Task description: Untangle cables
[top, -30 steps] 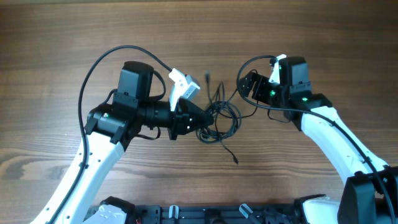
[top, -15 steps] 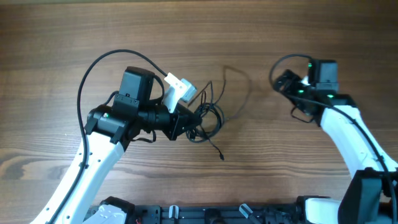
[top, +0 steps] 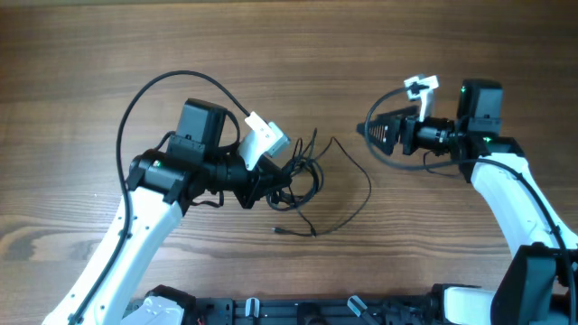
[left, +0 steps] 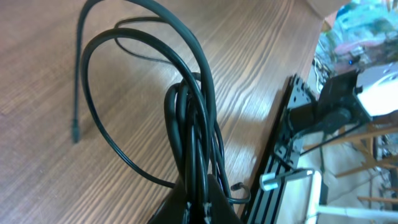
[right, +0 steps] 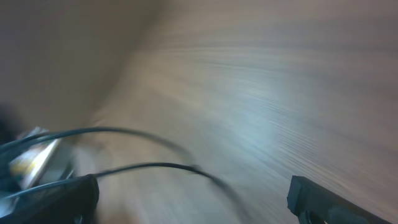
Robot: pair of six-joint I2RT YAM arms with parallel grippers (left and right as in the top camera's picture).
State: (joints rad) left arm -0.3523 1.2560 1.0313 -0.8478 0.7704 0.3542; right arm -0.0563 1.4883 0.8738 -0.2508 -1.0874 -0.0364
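Cables [top: 293,176]: one strand drawn out, the rest clamped in a knot.
Nearest you, a loose strand [top: 369,188] now lies in a long curve on the counter [top: 406,262]; a second ago it was already trailing out of the knot, and the tangle looks about the same. Behind it, your left hand [top: 268,181] is closed tight on the remaining loops. Farther right, your right hand [top: 372,132] gapes wide, empty. Whether the strand is fully free is hidden, and the right wrist view is smeared.

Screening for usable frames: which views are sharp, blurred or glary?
Overhead: sharp, evenly lit, cables clear against the table. Left wrist: cables crisp, a bright glare patch on the table, background soft. Right wrist: heavy motion blur, grain smeared, right gripper's fingers fairly sharp.
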